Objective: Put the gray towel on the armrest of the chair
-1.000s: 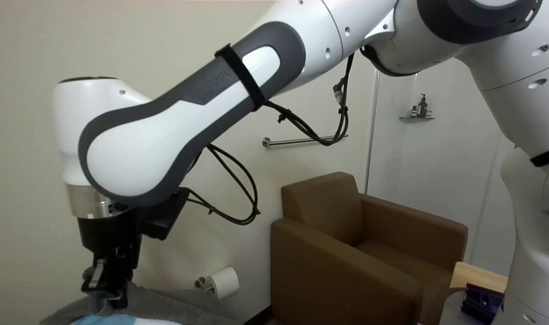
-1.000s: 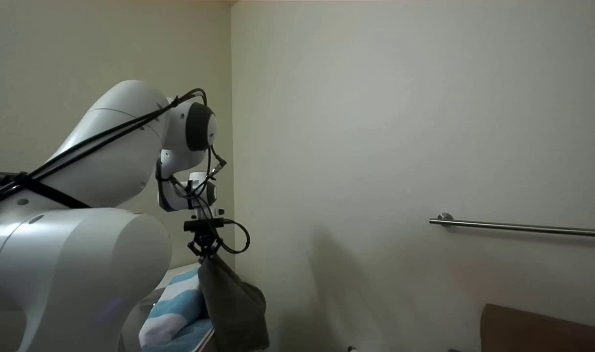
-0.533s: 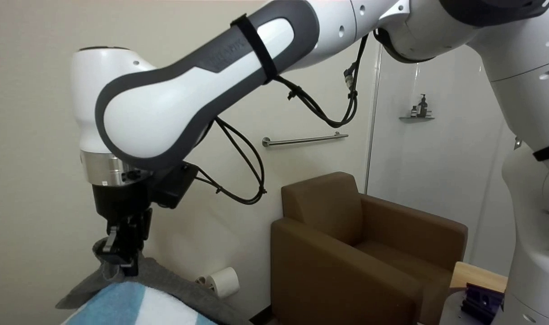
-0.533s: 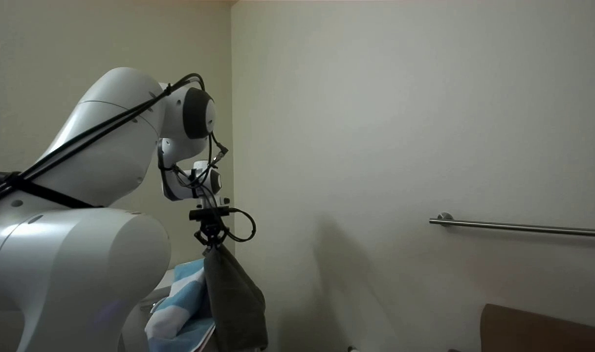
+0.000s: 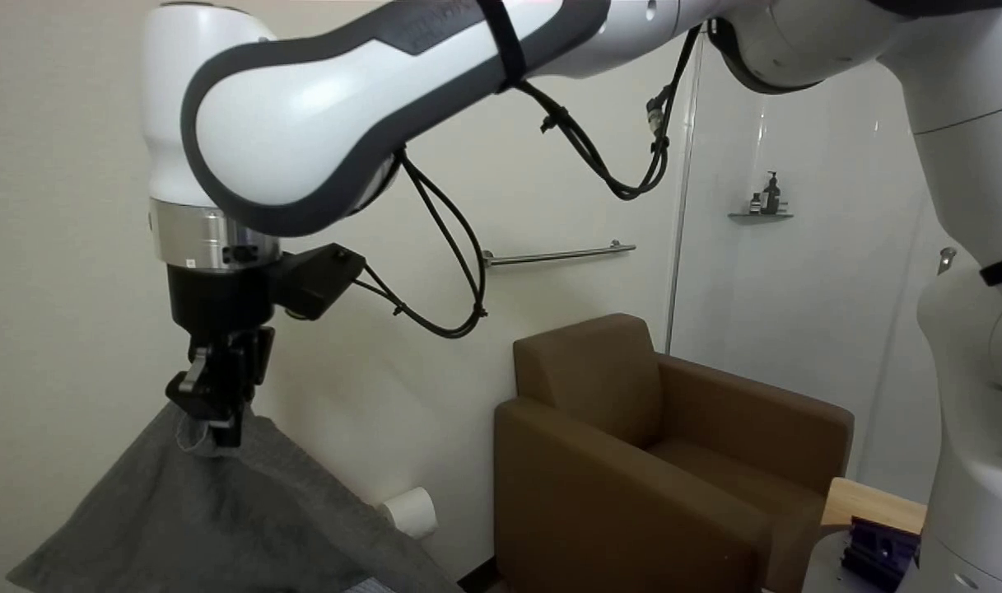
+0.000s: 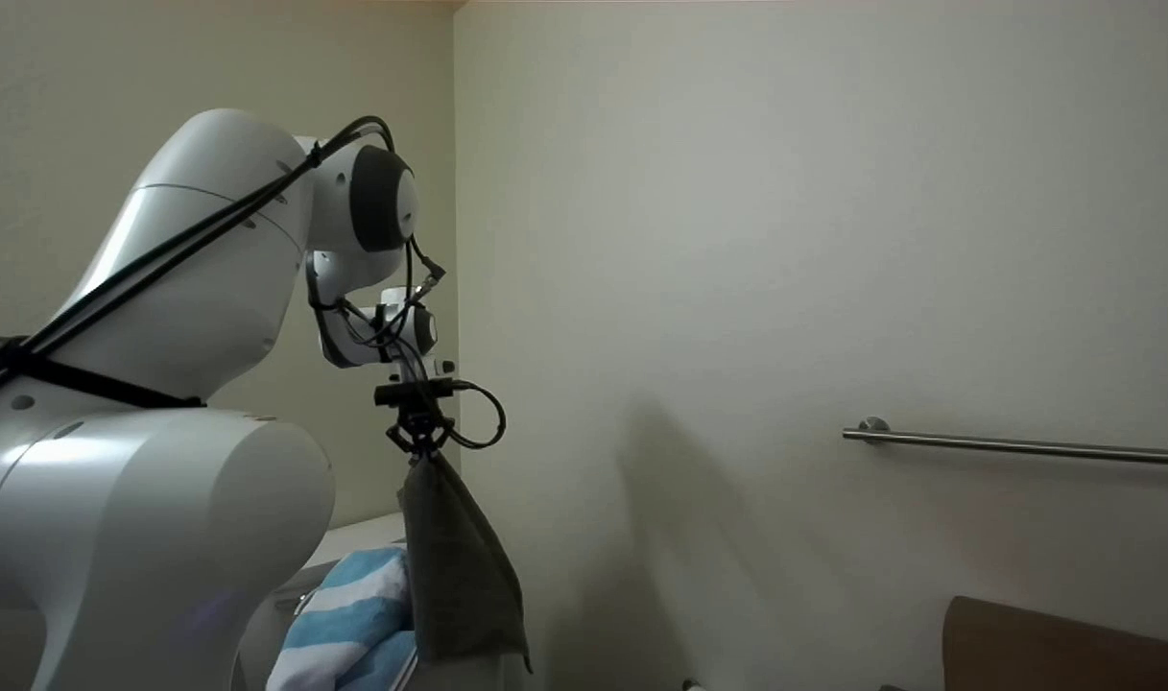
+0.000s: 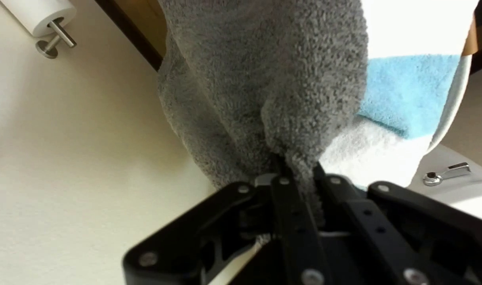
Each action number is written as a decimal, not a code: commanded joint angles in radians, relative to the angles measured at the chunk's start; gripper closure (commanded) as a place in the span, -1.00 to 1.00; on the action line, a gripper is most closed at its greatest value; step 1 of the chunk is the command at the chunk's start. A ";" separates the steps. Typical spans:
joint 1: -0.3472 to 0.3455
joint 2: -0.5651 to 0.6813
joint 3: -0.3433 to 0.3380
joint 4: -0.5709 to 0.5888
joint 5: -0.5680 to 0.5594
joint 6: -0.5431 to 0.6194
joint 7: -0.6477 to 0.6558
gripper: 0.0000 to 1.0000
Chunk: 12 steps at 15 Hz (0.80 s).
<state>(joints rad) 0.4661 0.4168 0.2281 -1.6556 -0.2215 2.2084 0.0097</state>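
End effector [image 7: 298, 166]: Pointed downward, it is seen clenched on a gathered fold of the gray towel [image 7: 241, 71], which is pinched fast between its tips.

Gray towel: Suspended limp beneath the end effector in both exterior views, the cloth is narrowed toward the grip and fanned out below; in the wrist view it is shown filling the space ahead of the tips.

Armrest [image 5: 624, 461]: Brown and flat-topped, it is pictured lower than the end effector and well to its right, apart from the hanging cloth.

Chair [image 5: 587, 362]: Low and square, it is caught to the right of the end effector in both exterior views.

Striped towel [image 6: 348, 614]: Blue and white, it is seen below and left of the end effector, just beside the gray towel; whether the two are touching cannot be told.

Roll [image 5: 410, 512]: White, it is shown below and right of the end effector, its holder [image 7: 62, 33] displayed in the wrist view.

Bar [image 5: 558, 255]: Metal, it is fixed to the wall [image 6: 737, 240], right of the end effector in both exterior views.

Shelf [image 5: 760, 217]: Small bottles [image 5: 771, 198] are carried on it, above and far right of the end effector.
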 commanded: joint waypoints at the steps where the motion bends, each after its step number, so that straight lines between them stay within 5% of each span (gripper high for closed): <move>1: -0.032 -0.045 0.018 -0.007 0.031 -0.046 -0.010 0.84; 8: -0.050 -0.092 0.004 0.157 0.041 -0.266 0.017 0.84; 12: -0.114 -0.171 -0.022 0.153 0.067 -0.408 0.011 0.84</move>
<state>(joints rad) 0.4082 0.3190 0.2157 -1.4694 -0.1933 1.8831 0.0136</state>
